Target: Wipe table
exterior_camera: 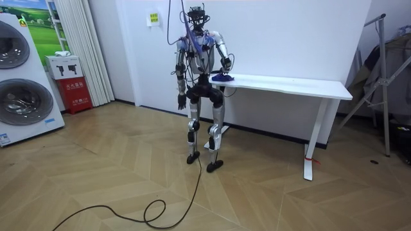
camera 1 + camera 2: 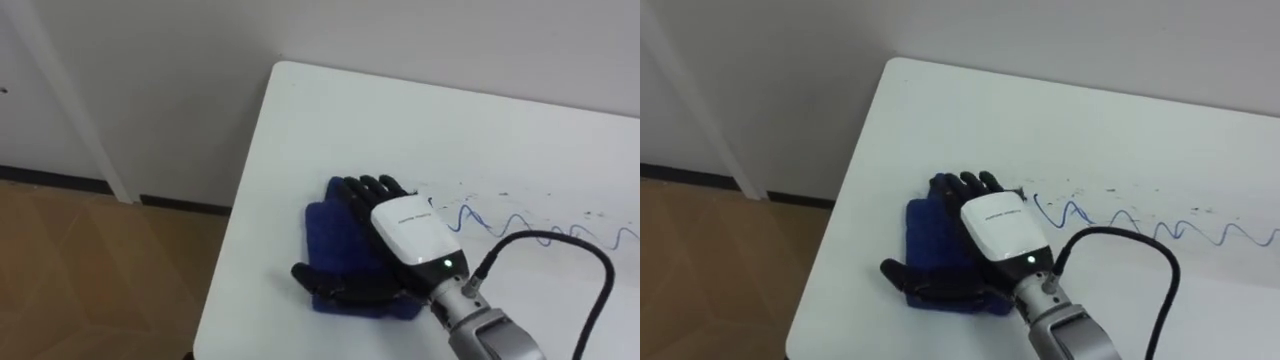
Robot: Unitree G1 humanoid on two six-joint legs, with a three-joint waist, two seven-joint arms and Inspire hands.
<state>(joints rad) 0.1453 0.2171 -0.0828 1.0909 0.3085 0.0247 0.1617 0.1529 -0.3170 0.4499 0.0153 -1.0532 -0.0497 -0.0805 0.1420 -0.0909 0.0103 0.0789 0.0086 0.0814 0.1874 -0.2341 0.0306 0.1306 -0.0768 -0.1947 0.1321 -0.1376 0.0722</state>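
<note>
The robot stands at the end of the white bench [image 2: 400, 120] that is on the room view's left, facing the wall, with its right arm reaching onto the top. Its right hand [image 2: 415, 235] lies palm-down on the cloth [image 2: 325, 225]. The dark fingers [image 2: 365, 190] are stretched out nearly straight and flat across the fabric, and the thumb [image 2: 308, 272] is splayed out towards the bench's left edge. The hand pinches and grips nothing; it simply presses the cloth against the top.

The cloth is a deep blue, soft and slightly fuzzy like towelling. It is bunched into a rough rectangle with rumpled, uneven edges. It sits near the left end of the bench, closer to the front edge than to the wall. Most of it is under the hand, with a strip showing to the left of the fingers and another along the near side.

Just to the right of the hand a thin blue squiggle [image 2: 520, 222] runs off across the white surface in small waves, with a scatter of dark specks above it.

The left hand [image 1: 182, 101] hangs down beside the hip, too small from here to say more of it.
</note>
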